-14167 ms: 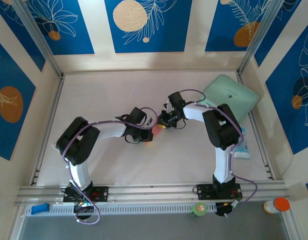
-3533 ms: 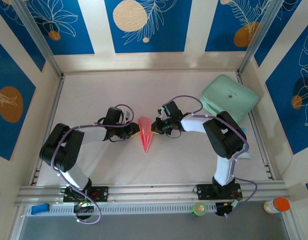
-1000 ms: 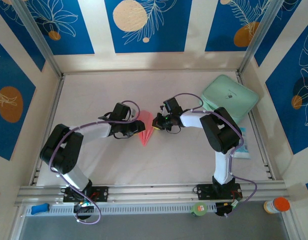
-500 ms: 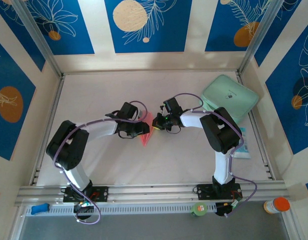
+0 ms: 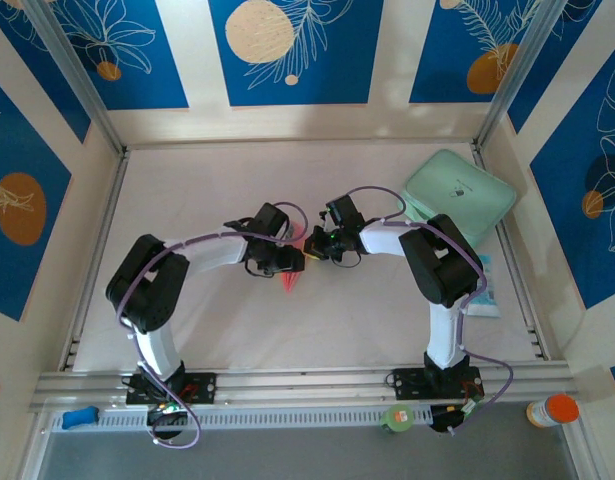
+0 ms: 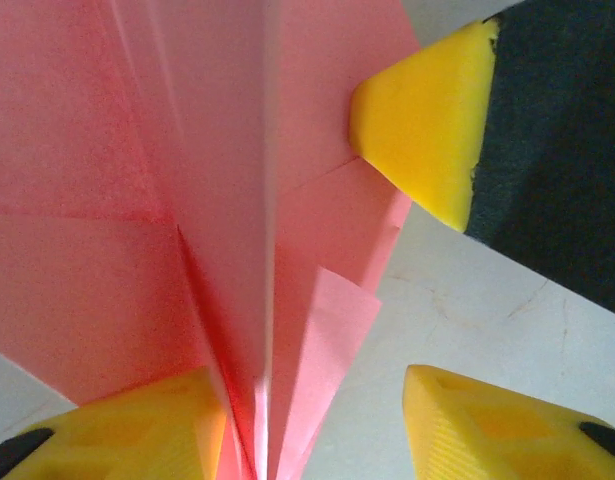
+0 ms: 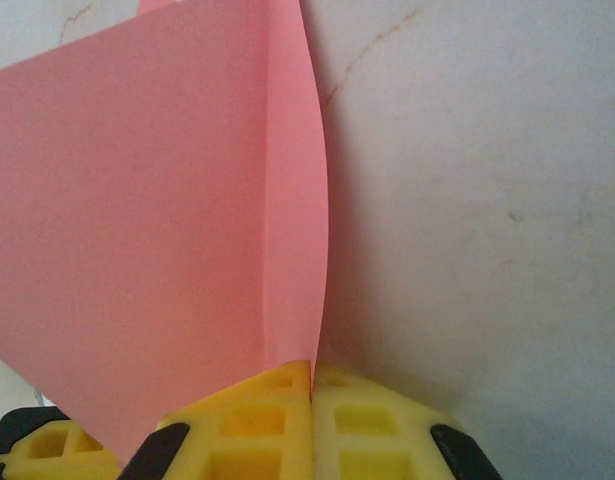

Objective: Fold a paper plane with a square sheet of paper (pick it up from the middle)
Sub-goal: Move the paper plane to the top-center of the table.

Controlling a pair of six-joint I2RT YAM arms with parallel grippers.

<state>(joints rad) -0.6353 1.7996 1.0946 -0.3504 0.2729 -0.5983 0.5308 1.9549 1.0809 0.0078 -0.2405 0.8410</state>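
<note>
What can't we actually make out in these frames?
- Top view: most of the paper plane sits under the left end effector and right end effector, so its folds are hidden.
- Left wrist view: the plane's ends are cut off by the frame. Whether the lower-left finger touches the paper is unclear.
- Right wrist view: the raised flap hides the rest of the plane.
- Top view: the print on the mint-green pad is too small to read.

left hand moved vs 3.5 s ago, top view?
Yes. The left hand has shifted right, toward the mint-green pad. It now sits over the paper plane rather than beside it.
</note>
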